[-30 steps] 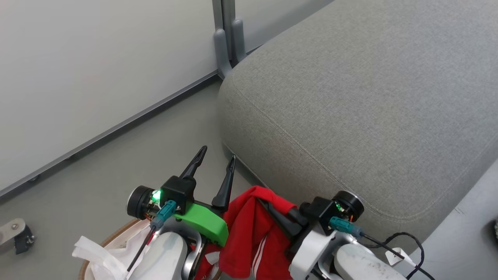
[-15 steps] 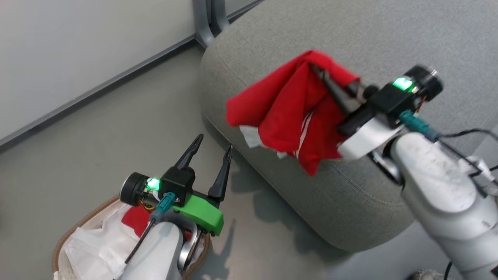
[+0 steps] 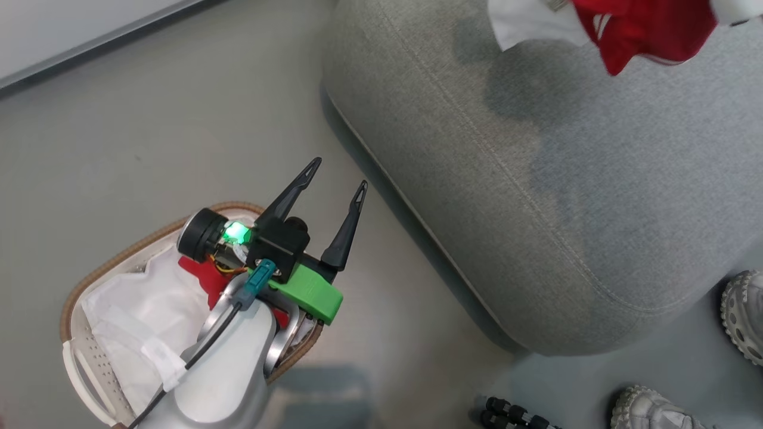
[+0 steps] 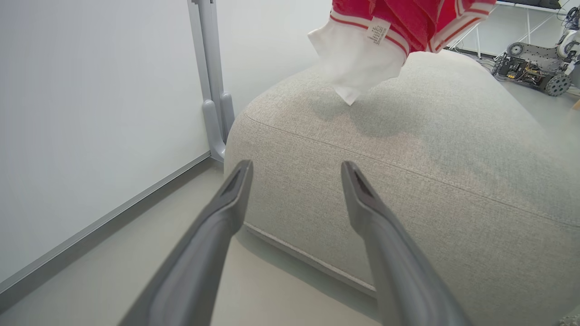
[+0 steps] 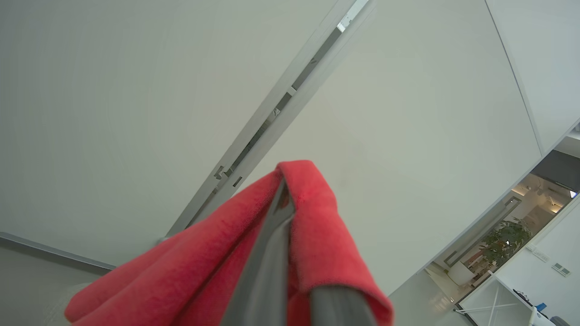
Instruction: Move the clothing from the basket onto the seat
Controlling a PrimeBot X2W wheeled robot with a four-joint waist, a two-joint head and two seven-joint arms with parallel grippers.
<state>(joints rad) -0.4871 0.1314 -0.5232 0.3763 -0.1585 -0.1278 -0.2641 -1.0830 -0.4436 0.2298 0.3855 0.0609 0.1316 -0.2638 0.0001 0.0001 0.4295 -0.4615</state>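
The right gripper (image 5: 283,199) was pinched shut on the clothing (image 3: 650,27), which hung clear above the seat (image 3: 536,179), probably for dropping. The left gripper (image 3: 338,173) gaped empty at the basket (image 3: 229,205) rim, where more red lay.

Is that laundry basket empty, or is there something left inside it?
Not empty: a red piece of clothing lies inside the basket, beside the crumpled white liner.

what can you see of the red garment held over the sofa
The red garment is soft fabric with white striped trim, a white panel and a label. It hangs bunched above the grey sofa, apparently clear of it, casting a shadow. The right gripper is shut on a fold draped over it.
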